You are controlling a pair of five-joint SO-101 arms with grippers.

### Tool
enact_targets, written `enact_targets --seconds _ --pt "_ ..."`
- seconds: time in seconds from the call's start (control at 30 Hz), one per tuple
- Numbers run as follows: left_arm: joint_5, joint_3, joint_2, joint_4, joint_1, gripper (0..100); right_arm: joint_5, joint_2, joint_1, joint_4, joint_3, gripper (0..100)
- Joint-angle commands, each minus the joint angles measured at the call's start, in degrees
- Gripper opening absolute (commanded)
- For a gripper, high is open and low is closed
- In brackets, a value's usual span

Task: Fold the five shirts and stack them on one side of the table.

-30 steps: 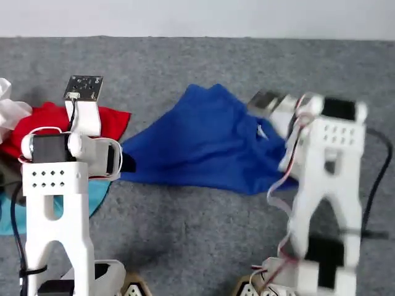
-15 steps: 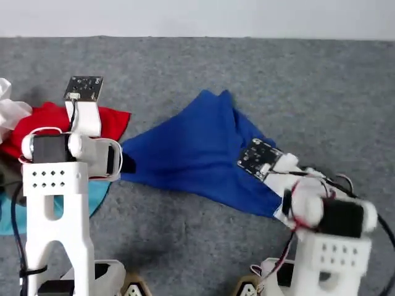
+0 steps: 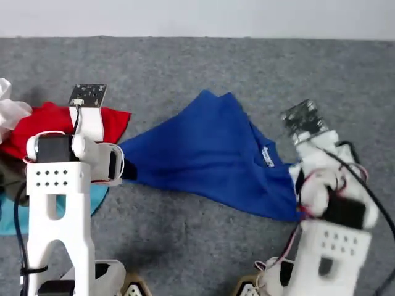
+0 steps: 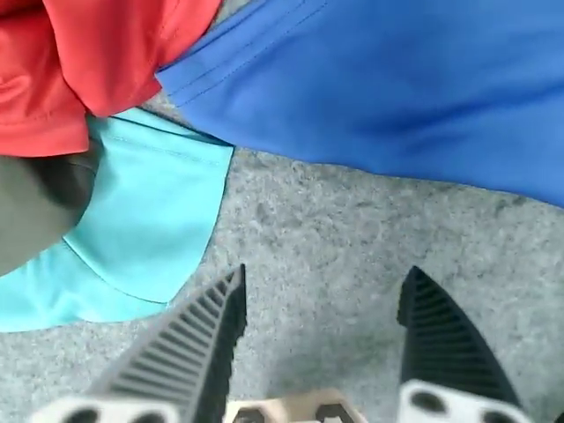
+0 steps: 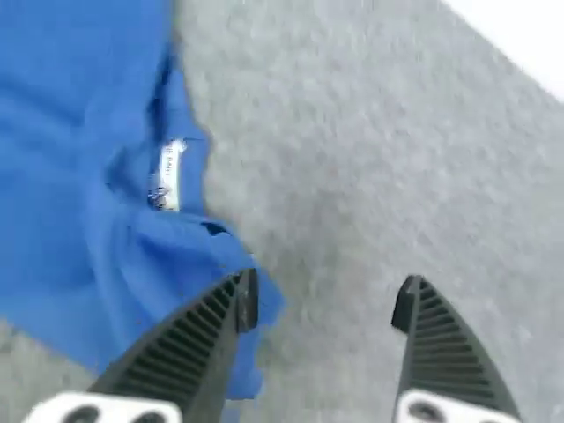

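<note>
The blue shirt point(image 3: 210, 154) lies unfolded and rumpled, wide at its bunched collar end and narrowing to a tip. At that tip sits a heap. A red shirt point(image 3: 43, 123) touches the blue one and a teal shirt point(image 4: 141, 211) lies just beside it. A dark shirt point(image 4: 35, 203) and a white shirt point(image 3: 9, 108) lie farther off.

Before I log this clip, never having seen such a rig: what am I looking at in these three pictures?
Two white robot arms stand side by side at a grey table. One picture looks down from above; the other two come from a camera on each arm's wrist, showing that arm's claw. A blue shirt lies in the middle; a red shirt and a teal shirt are heaped beside the left arm. The left claw and the right claw are both open and hold nothing.
</note>
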Motion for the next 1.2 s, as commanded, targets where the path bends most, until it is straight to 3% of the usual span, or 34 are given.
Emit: enact_targets --seconds 0.0,0.17,0.47,0.63,0.8,0.87,1.17 --pt "-0.79 -0.4 -1.58 1.93 0.09 27 -1.67 11.21 -0.04 -4.0 -0.79 26.3" --pt "-0.79 -0.22 -1.58 1.93 0.09 27 -1.67 25.8 -5.41 -3.74 -4.22 26.3" --pt "-0.79 -0.13 -1.58 1.93 0.18 27 -1.67 37.93 -19.65 -3.82 -14.86 26.3" --pt "-0.79 -0.13 -1.58 1.93 0.09 27 -1.41 50.24 -19.3 -3.82 -21.71 23.2" --pt "-0.79 -0.13 -1.58 1.93 0.09 27 -1.67 61.05 -17.54 -3.21 -29.45 0.0" --pt "-0.79 -0.13 -1.58 1.93 0.09 27 -1.67 62.81 -17.45 -0.57 -32.09 3.7" --pt "-0.79 -0.13 -1.58 1.93 0.09 27 -1.23 59.74 -18.51 13.23 -41.32 0.9"
